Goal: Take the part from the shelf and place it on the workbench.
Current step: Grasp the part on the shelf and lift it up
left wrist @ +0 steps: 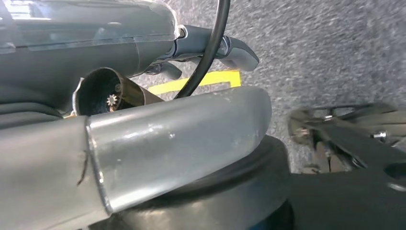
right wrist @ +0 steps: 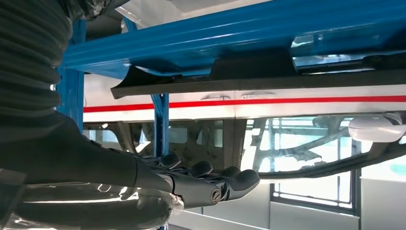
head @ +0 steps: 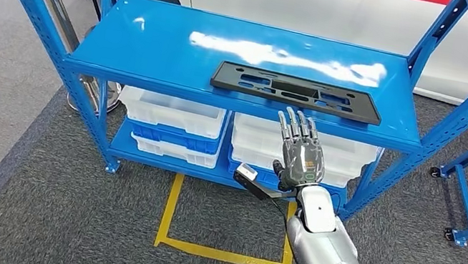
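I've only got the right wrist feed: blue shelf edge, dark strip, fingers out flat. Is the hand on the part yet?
Observer: No. In the head view the right hand is raised in front of the shelf, fingers straight and apart, fingertips just short of the black part.
Operator: Where's the part sitting?
Observer: Flat on the top shelf, near the front edge, right of centre, lengthwise along that edge.
Operator: Anything below the hand?
Observer: White bins on the lower level, and a yellow tape square on the carpet in front of the shelf.
Operator: Left arm?
Observer: Its wrist camera looks down at carpet and yellow tape; I can't tell the left hand's state.
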You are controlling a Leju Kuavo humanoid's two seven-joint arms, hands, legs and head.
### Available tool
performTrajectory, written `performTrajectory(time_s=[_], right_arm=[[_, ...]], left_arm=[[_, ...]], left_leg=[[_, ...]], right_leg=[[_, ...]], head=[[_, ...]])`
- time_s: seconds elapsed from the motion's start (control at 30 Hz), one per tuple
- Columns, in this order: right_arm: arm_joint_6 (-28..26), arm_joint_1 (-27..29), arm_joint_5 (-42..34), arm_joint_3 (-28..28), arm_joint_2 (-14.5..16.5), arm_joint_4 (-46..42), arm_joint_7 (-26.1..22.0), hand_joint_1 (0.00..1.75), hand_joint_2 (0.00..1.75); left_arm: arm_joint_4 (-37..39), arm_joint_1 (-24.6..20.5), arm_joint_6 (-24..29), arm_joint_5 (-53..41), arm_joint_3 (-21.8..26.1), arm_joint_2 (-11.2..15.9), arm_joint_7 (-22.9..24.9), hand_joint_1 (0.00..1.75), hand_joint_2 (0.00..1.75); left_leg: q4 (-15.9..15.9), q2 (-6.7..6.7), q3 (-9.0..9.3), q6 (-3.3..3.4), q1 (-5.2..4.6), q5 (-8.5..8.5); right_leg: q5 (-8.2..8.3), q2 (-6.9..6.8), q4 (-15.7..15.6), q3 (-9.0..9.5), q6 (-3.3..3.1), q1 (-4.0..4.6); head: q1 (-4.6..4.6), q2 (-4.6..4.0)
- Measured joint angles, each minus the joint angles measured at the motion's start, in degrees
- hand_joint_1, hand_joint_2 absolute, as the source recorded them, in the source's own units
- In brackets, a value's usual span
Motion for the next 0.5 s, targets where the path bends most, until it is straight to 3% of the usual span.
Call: performTrajectory(time_s=[0.03, 0.1, 0.23, 0.3, 0.37, 0.4, 0.43, 0.5], right_arm=[[0.0, 0.0, -0.1, -0.1, 0.0, 0.0, -0.1, 0.0, 1.75], [0.0, 0.0, -0.2, -0.2, 0.0, 0.0, -0.2, 0.0, 1.75], [0.0, -0.1, -0.4, -0.4, 0.1, 0.1, -0.4, 0.0, 1.75], [0.0, -0.1, -0.4, -0.5, 0.1, 0.1, -0.4, 0.0, 1.75], [0.0, 0.1, -0.5, -0.6, 0.1, 0.2, -0.4, 0.0, 1.75], [0.0, 0.2, -0.5, -0.6, 0.1, 0.2, -0.4, 0.0, 1.75], [0.0, 0.3, -0.5, -0.6, 0.1, 0.3, -0.5, 0.0, 1.75], [0.0, 0.3, -0.6, -0.6, 0.1, 0.4, -0.5, 0.0, 1.75]], left_arm=[[0.0, 0.0, 0.0, 0.0, -0.1, 0.0, 0.0, 0.0, 0.0], [0.0, -0.2, 0.0, 0.0, -0.2, 0.0, 0.0, 0.0, 0.0], [0.0, -0.2, -0.1, 0.0, -0.3, 0.1, 0.1, 0.0, 0.0], [0.0, -0.2, -0.1, 0.0, -0.3, 0.1, 0.1, 0.0, 0.0], [0.0, -0.3, -0.1, 0.0, -0.4, 0.1, 0.1, 0.0, 0.0], [0.0, -0.2, -0.1, 0.0, -0.4, 0.1, 0.1, 0.0, 0.0], [0.0, -0.2, -0.1, 0.0, -0.4, 0.1, 0.1, 0.0, 0.0], [0.0, -0.1, -0.1, 0.0, -0.4, 0.1, 0.1, 0.0, 0.0]], left_leg=[[-3.5, 0.08, 1.45, -0.04, -0.02, 1.68], [-7.3, 0.1, 2.98, 0.62, -0.14, 2.47], [-7.8, -0.12, 3.58, 2.48, -0.23, 1.58], [-8.1, -0.11, 4.14, 3.14, -0.14, 1.28], [-8.1, -0.15, 4.57, 3.49, -0.22, 0.82], [-8.1, -0.21, 4.85, 3.54, -0.27, 0.56], [-8.1, -0.28, 5.21, 3.52, -0.31, 0.28], [-8.1, -0.42, 6.21, 3.36, -0.38, -0.41]], right_leg=[[-0.52, 0.04, 0.4, 0.15, 0.39, 0.04], [-1.22, 0.05, 0.9, 0.06, 1.12, 0.26], [-2.44, 0.01, 2.1, -0.31, 2.27, 0.11], [-4.9, 0.02, 7.6, -3.14, 2.66, 0.0], [-7.23, 0.02, 15.3, -7.88, 2.82, 0.01], [-7.17, 0.02, 17.5, -9.65, 2.8, 0.02], [-5.85, 0.02, 17.4, -10.33, 2.67, 0.05], [-0.56, 0.04, 11.0, -8.49, 2.05, 0.19]], head=[[-0.06, 0.0], [-0.12, 0.0], [-0.1, 0.0], [-0.05, 0.0], [-0.04, 0.0], [-0.04, 0.0], [-0.04, 0.0], [-0.03, 0.0]])
